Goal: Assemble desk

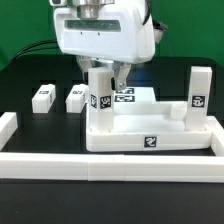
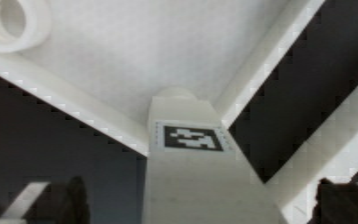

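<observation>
The white desk tabletop (image 1: 150, 135) lies upside down near the front rail, with a tag on its front wall. One leg (image 1: 100, 105) stands upright in its corner on the exterior view's left, and a second leg (image 1: 198, 92) stands at the right corner. My gripper (image 1: 105, 72) hangs right over the left leg, open, with its fingers straddling the leg's top and a gap on each side. In the wrist view the tagged leg (image 2: 194, 170) rises between my dark fingers (image 2: 43, 200), above the tabletop (image 2: 140, 60) and a round socket (image 2: 7, 25).
Two loose legs (image 1: 42, 96) (image 1: 75, 96) lie on the black table at the exterior view's left. The marker board (image 1: 128, 96) lies behind the tabletop. White border rails run along the front (image 1: 100, 165) and the left (image 1: 8, 125).
</observation>
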Robot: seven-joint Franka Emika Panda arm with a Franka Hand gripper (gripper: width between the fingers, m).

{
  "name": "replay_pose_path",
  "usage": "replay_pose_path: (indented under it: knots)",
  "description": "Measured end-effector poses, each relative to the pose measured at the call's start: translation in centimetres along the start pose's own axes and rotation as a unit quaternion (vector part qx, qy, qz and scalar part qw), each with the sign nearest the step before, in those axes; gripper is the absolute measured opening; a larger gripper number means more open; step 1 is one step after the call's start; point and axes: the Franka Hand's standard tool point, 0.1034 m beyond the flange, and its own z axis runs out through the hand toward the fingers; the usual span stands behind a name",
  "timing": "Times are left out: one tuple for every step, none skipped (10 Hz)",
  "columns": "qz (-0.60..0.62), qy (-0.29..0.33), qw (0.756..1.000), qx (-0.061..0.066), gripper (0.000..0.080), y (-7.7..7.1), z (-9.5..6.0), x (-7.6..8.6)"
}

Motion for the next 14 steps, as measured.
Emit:
replay_pose_path:
  knots:
    - [-0.059,0.000,0.998,0.001,0.0648,-0.1,-0.1,0.0]
    - [-0.122,0.000,0.993,0.001,0.0648,-0.2,0.0,-0.1]
    - [-0.153,0.000,0.988,0.001,0.0649,-0.4,0.0,-0.2]
    - [-0.215,-0.001,0.977,0.001,0.0649,-0.4,0.0,-0.3]
    - [-0.269,-0.001,0.963,0.001,0.0649,-0.5,0.0,-0.3]
    - [-0.318,-0.001,0.948,0.001,0.0649,-0.4,0.0,-0.3]
    - [-0.368,-0.001,0.930,0.000,0.0649,-0.3,0.0,-0.2]
    - [-0.401,-0.001,0.916,0.000,0.0649,0.1,0.0,0.1]
    - [-0.435,-0.001,0.900,-0.002,0.0649,0.4,0.1,0.3]
    - [-0.466,-0.001,0.885,-0.003,0.0649,0.6,0.1,0.3]
    - [-0.485,-0.001,0.875,-0.004,0.0623,0.6,0.1,0.3]
    - [-0.493,-0.001,0.870,-0.004,0.0623,0.6,0.1,0.3]
    - [-0.490,-0.001,0.871,-0.004,0.0447,0.6,0.1,0.3]
    - [-0.490,-0.001,0.871,-0.004,0.0447,0.7,0.1,0.3]
